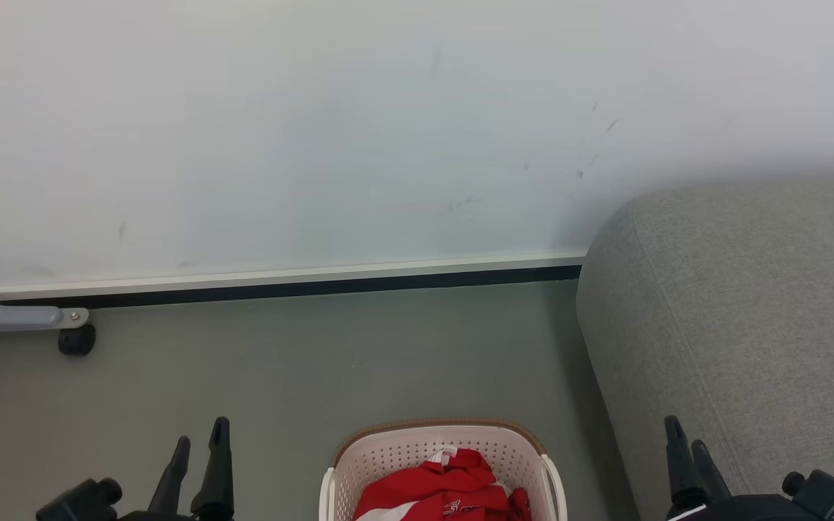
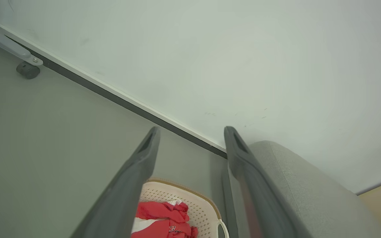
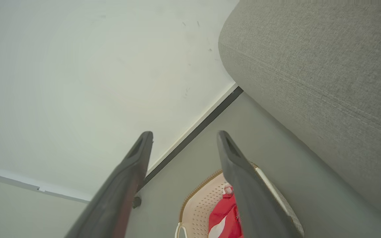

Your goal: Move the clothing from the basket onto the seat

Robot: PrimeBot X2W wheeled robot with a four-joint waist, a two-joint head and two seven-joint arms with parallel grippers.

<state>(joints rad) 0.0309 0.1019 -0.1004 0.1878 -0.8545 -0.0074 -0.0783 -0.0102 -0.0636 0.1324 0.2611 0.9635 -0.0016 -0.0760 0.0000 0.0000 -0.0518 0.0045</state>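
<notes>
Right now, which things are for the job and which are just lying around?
For the job: clothing, basket, seat.
Just lying about: wheel, grey leg.

The head view looks forward and down from above, left gripper (image 1: 203, 429) at its lower left, right gripper (image 1: 684, 430) at its lower right, the basket (image 1: 439, 422) between them. Each wrist view looks along its own fingers (image 2: 127, 185); all three share basket, seat (image 1: 750, 304) and wall (image 1: 388, 145).
</notes>
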